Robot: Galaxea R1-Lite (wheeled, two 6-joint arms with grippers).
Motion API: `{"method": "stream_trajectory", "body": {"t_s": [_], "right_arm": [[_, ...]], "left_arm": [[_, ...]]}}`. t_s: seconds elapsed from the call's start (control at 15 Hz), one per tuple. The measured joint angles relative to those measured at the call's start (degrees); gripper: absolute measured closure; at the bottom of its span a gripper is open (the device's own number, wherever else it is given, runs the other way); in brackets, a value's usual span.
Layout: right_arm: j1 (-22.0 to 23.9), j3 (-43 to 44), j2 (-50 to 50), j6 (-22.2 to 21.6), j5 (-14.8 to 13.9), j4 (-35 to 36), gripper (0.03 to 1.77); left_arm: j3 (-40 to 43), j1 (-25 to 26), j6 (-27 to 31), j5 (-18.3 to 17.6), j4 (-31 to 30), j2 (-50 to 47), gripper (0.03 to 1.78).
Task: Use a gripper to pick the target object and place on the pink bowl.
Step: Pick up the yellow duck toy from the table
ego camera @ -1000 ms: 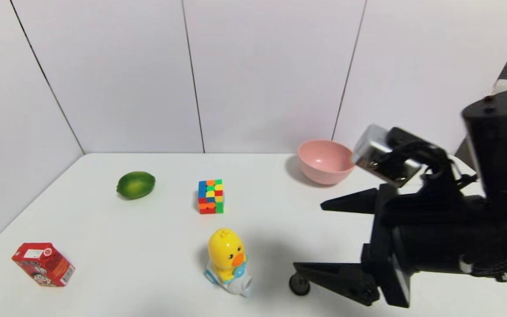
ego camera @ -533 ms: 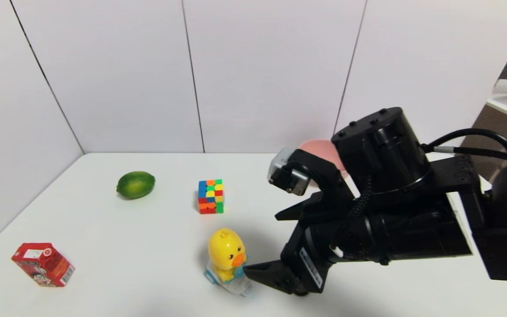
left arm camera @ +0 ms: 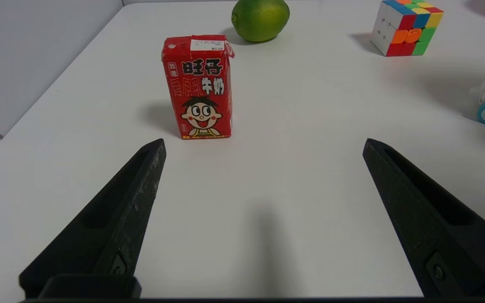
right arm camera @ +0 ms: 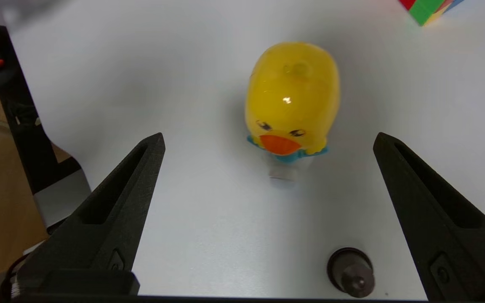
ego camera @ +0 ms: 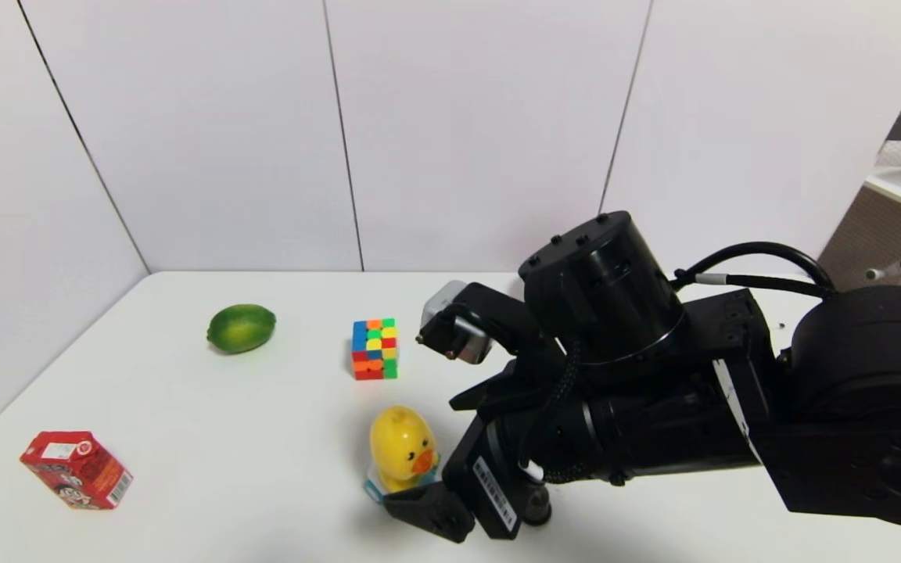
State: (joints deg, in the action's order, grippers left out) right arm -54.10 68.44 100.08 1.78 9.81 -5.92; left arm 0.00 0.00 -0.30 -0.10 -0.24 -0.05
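Between the spread-apart fingers of the right end effector (right arm camera: 267, 139), the small yellow plastic duck toy (right arm camera: 292, 101) looks light, stiff and slippery, best held at its round sides.

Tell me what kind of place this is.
Probably a robot test bench: a bare white table walled by plain white panels, with unrelated props set apart, namely a duck, a cube, a lime and a milk carton.
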Motion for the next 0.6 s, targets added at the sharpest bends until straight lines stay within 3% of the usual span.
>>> {"method": "stream_trajectory", "body": {"t_s": [0.4, 0.47, 0.6], "right_arm": [[-2.16, -3.89, 0.29, -0.29, -1.48, 3.50, 0.09], [-2.27, -5.21, 0.68, -0.24, -2.29, 5.72, 0.09], [-2.47, -7.47, 2.17, -0.51, -6.53, 11.26, 0.09]], "left_arm": [[0.00, 0.00, -0.02, 0.02, 0.00, 0.00, 0.12], [0.00, 0.00, 0.00, 0.02, 0.00, 0.00, 0.12], [0.00, 0.00, -0.02, 0.02, 0.00, 0.00, 0.12]]}}
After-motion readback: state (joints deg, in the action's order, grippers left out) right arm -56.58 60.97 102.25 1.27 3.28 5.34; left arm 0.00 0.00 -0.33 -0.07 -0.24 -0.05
